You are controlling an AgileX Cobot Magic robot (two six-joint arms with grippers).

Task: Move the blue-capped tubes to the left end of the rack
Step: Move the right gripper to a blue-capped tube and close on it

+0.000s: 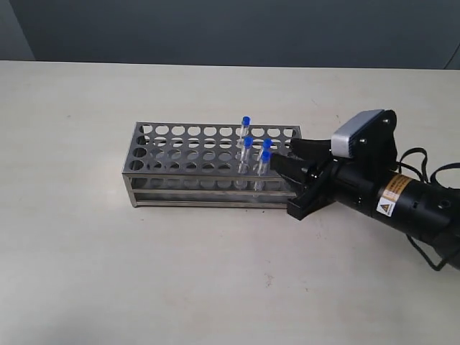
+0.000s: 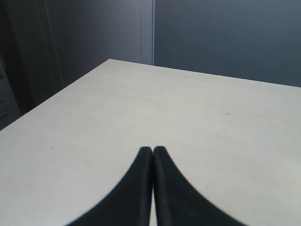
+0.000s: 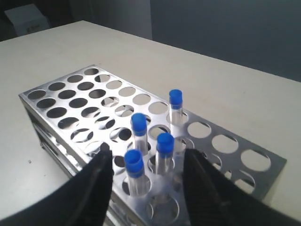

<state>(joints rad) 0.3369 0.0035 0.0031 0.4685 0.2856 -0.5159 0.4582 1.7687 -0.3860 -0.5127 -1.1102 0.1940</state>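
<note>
- Right gripper [image 1: 286,162]: my jaws stand wide apart and clamp nothing. The gripper sits low at the right end of the rack [image 1: 187,154], as the exterior view shows it.
- In the right wrist view, my two dark fingers [image 3: 101,176] frame the rack end. The two nearest tubes show in the gap between them. I cannot tell whether either finger touches a tube or the rack plate.
- Left gripper [image 2: 152,150]: my jaws are pressed together, tip to tip, with nothing between them. The gripper hangs over a bare part of the surface [image 2: 211,122]. It does not appear in the exterior view.
- Blue-capped tubes [image 1: 248,154]: all four stand upright in holes of the rack. They form a tight cluster in the right-hand part of the rack, just beside my right gripper and well apart from the rack's left end.
- Rack: it rests flat on the pale surface, long side facing the exterior camera.
</note>
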